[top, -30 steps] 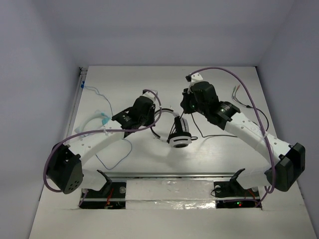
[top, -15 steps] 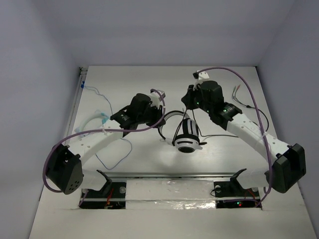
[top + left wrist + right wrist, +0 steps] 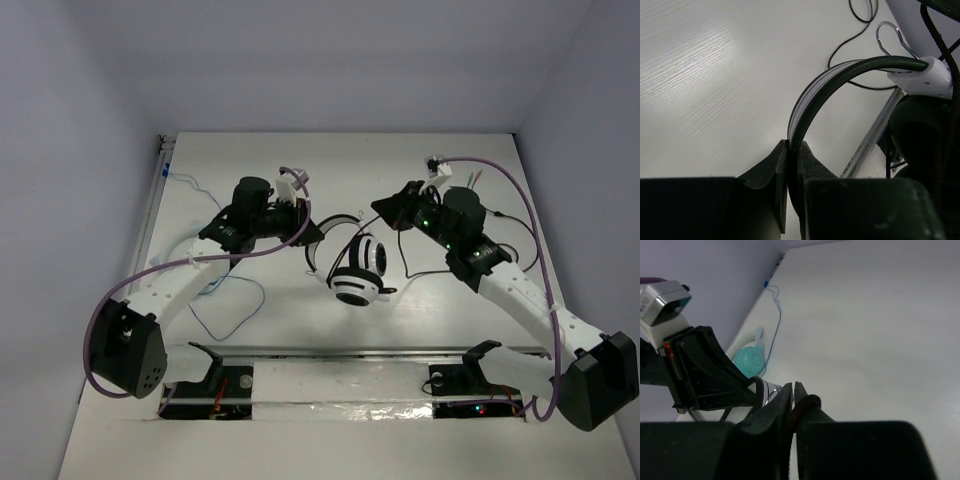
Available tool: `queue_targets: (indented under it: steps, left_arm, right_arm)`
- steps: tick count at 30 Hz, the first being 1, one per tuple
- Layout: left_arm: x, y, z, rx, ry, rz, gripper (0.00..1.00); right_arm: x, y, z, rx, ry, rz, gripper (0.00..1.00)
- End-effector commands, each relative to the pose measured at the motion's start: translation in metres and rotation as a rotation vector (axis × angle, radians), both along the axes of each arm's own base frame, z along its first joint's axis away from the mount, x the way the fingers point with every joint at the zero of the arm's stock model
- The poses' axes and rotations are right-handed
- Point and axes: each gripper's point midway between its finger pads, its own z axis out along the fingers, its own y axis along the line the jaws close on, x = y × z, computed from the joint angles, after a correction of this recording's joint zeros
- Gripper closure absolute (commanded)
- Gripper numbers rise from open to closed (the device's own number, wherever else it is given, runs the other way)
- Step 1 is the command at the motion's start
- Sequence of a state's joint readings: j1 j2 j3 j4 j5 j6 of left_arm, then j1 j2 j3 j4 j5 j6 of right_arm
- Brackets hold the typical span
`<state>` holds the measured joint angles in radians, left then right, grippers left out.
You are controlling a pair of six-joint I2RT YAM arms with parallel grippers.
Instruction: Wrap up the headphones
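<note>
Near a teal object, left jaws clamp headphones, right jaws pinch cable.

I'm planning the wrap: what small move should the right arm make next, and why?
Probably sweep the cable across the headband to lay a first turn. The right fingers pinch the cable, the left fingers clamp the headband, steadying the headphones, and the headband's visible arc is bare.

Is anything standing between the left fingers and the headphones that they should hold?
Nothing visible does. The left fingers are shut directly on the headband of the headphones, with no object between them.
</note>
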<state>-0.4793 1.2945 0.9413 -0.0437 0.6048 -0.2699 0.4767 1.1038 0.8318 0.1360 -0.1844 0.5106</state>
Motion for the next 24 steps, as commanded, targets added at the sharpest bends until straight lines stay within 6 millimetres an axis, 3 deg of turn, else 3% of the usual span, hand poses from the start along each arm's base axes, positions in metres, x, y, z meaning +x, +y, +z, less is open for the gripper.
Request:
queue_targets:
  steps: [1, 6, 8, 16, 23, 24]
  left_arm:
    - [-0.027, -0.017, 0.057, -0.203, -0.086, -0.185, 1.00]
    - [-0.034, -0.020, 0.079, -0.272, -0.095, -0.199, 1.00]
    - [-0.032, -0.018, 0.088, -0.286, -0.108, -0.184, 1.00]
    - [0.011, 0.009, 0.095, -0.165, -0.120, 0.081, 1.00]
    - [0.033, 0.028, 0.111, -0.082, -0.175, 0.220, 1.00]
    - [0.035, 0.029, 0.121, -0.089, -0.196, 0.228, 1.00]
  right_arm:
    - [0.009, -0.014, 0.037, 0.080, -0.117, -0.057, 0.84]
    - [0.012, -0.008, 0.007, 0.061, -0.052, -0.037, 0.82]
    - [0.004, -0.007, 0.009, 0.098, -0.066, -0.017, 0.78]
    - [-0.018, -0.013, -0.006, 0.155, -0.057, -0.007, 0.57]
    - [-0.043, 0.001, -0.031, 0.159, -0.021, 0.135, 0.62]
    - [-0.047, 0.002, -0.035, 0.160, -0.017, 0.151, 0.64]
